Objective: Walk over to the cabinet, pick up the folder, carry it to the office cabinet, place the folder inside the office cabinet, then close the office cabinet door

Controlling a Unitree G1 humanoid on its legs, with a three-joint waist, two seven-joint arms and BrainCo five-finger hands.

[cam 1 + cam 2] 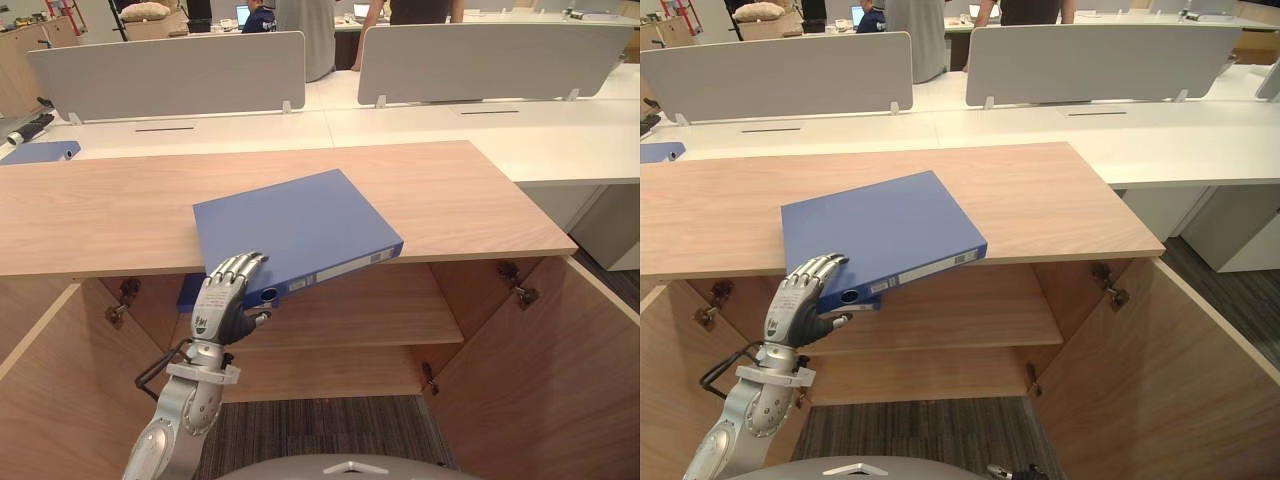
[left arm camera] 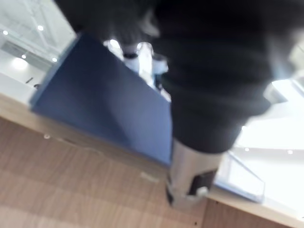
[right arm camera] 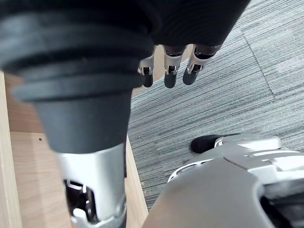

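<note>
One blue folder [image 1: 290,232]: lying skewed on the top of the cabinet [image 1: 100,215], its near corner jutting out past the front edge over the open compartment.
Left hand [image 1: 225,295]: reaching up from below and pinching that jutting corner, fingers [image 1: 240,266] curling over the cover, thumb pressing in underneath.
Left wrist view: looking up at the underside of the blue folder [image 2: 104,104], fingertips [image 2: 144,51] peeking past its far edge, an angle the head views aren't giving.
Right hand [image 3: 170,71]: hanging over the grey carpet [image 3: 228,95] in its own wrist view, fingers dangling loose and holding nothing.
Doors: both hanging wide open, the right door [image 1: 560,380] angling towards the camera and a shelf [image 1: 380,320] showing inside.
Far left: a second folder [image 1: 40,152] sitting on the white table [image 1: 450,130], well apart from the action.
</note>
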